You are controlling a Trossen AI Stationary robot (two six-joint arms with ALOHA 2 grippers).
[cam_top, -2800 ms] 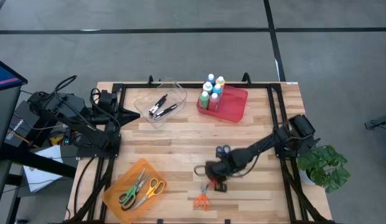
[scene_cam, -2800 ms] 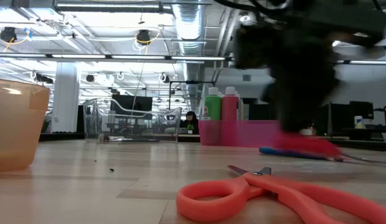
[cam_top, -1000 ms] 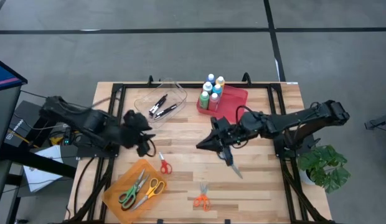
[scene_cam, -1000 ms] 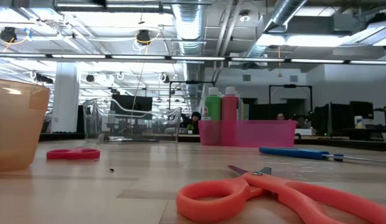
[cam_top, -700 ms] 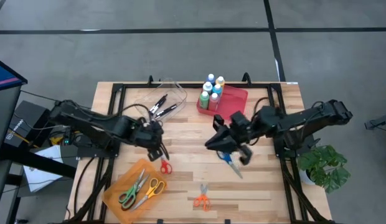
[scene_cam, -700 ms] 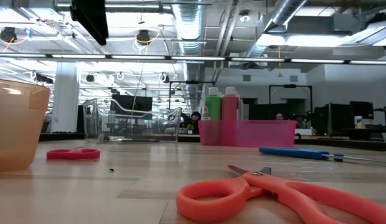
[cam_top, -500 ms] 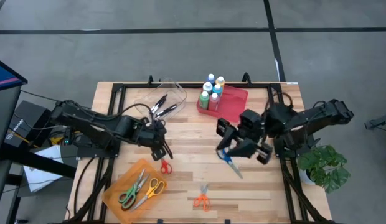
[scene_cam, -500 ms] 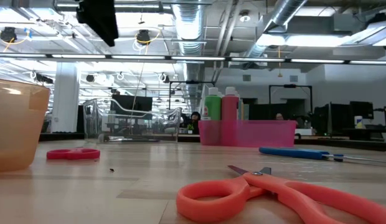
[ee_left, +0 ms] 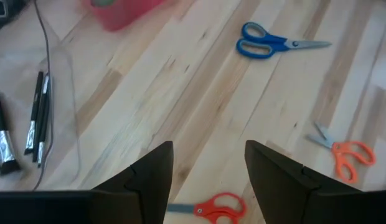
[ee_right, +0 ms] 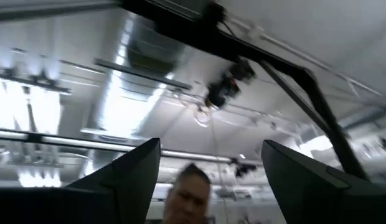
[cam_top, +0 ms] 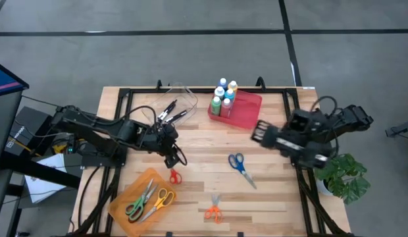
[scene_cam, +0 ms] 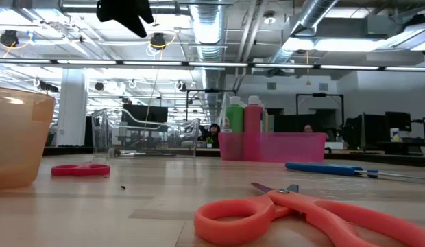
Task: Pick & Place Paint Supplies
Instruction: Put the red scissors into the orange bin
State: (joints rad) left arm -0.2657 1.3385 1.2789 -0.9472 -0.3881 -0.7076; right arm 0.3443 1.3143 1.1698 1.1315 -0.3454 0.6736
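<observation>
Paint bottles [cam_top: 224, 97] stand bunched in one end of the red tray [cam_top: 247, 113] at the far edge of the table [cam_top: 204, 181], caps up, which I take to mean they have been gathered there and are not waiting to be fetched. From the low camera only a green one [scene_cam: 234, 114] and a pink one [scene_cam: 253, 115] rise clearly above the tray wall; the rest are hidden behind them.

My left pincer [ee_left: 208, 180] hangs above the boards between the clear box [cam_top: 170, 108] holding the brushes [cam_top: 172, 113] and the red scissors [cam_top: 174, 176], fingers [ee_left: 151, 176] spread with those scissors showing between them on the table below, gripping nothing. My right pincer [ee_right: 208, 180] is raised over the table's right side, near its own base and tipped up toward the ceiling; its fingers stand wide too, empty.

Blue scissors [cam_top: 240, 166] lie flat in the middle of the table, orange ones [cam_top: 213, 209] near the front edge, and two more pairs, green [cam_top: 139, 203] and yellow [cam_top: 158, 201], lie in the orange bin [cam_top: 123, 201] at the front left. So the scissors look half sorted into that bin, while the bottles seem settled.

No label or writing can be read on the bottles, tray or tools.
</observation>
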